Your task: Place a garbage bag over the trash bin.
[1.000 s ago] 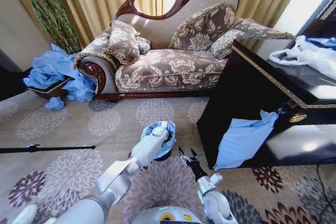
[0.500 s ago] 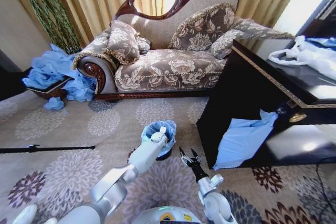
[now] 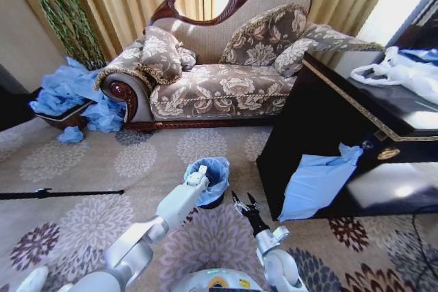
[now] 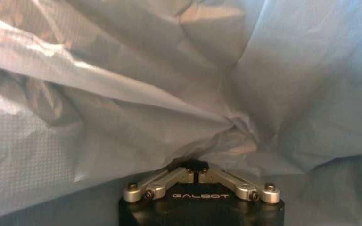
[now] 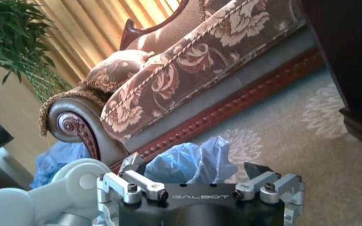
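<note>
Sofa upper centre, dark cabinet at right. Bin low centre on the carpet, just its dark base showing. Bag already draped over its mouth; rim looks covered, tucking likely unfinished. Left gripper at the bag's near-left edge, jaws pinched shut on film. Right gripper just right of the bin, jaws spread wide, empty.

We see the garbage bag as thin, translucent light-blue plastic, crinkled and softly sheened, lining the smooth black trash bin. The left gripper shows matt black housing with silvery metal links, pinched into the film; the right gripper looks alike, its fingers apart. The sofa wears woven floral cloth with polished dark wood trim. The cabinet is glossy dark wood, the carpet matt pile.
</note>
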Motion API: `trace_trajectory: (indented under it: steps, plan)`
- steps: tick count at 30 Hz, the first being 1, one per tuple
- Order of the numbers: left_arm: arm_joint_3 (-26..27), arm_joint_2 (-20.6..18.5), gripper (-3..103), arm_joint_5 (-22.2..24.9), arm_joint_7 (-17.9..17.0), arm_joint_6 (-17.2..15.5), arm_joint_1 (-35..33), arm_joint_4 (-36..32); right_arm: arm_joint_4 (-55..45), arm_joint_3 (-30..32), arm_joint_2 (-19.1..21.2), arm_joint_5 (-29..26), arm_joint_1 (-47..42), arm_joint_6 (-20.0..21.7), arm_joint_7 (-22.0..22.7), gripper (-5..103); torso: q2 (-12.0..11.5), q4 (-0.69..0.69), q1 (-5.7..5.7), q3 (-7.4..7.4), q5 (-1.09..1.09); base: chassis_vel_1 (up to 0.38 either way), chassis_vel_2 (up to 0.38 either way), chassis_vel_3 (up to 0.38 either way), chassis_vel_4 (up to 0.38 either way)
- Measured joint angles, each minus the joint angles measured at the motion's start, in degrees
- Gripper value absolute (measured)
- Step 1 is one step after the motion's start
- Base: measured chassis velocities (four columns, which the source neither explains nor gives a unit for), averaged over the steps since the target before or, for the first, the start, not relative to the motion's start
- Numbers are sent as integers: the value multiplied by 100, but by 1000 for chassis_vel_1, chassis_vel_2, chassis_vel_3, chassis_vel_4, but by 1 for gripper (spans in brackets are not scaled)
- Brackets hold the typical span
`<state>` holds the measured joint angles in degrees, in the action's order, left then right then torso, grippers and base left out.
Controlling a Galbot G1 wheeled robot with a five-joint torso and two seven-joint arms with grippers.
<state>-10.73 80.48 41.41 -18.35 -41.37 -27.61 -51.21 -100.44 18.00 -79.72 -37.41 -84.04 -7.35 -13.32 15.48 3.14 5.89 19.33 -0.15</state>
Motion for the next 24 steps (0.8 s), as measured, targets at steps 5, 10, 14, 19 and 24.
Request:
trace_trajectory:
  steps: [5, 10, 14, 19, 24]
  plan:
    - [38, 20, 0, 81, 26, 156, -7, -130, -32, 0, -35, 37, -27, 0, 10, 100, 0, 1, 0, 0, 0, 0, 0, 0, 0]
    - [81, -118, 0, 134, 32, 266, -148, -529, -73, 2, -55, 77, -82, -5, 11, 100, 0, 0, 0, 0, 1, 0, 0, 0, 0]
    - [92, -360, 0, 372, -158, 231, -354, -1238, -116, -1, -90, 115, -122, -13, 9, 100, 0, 1, 0, -1, 1, 0, 0, 0, 0]
    - [78, -700, 0, 531, -313, 218, -630, -2178, -213, -20, -102, 141, -159, -15, 11, 100, 0, 0, 0, -1, 0, 0, 0, 0, 0]
    - [254, -998, 0, 694, -469, 222, -968, -3100, -326, -20, -79, 148, -204, -15, 39, 100, 0, 0, 0, -1, 0, 0, 0, 0, 0]
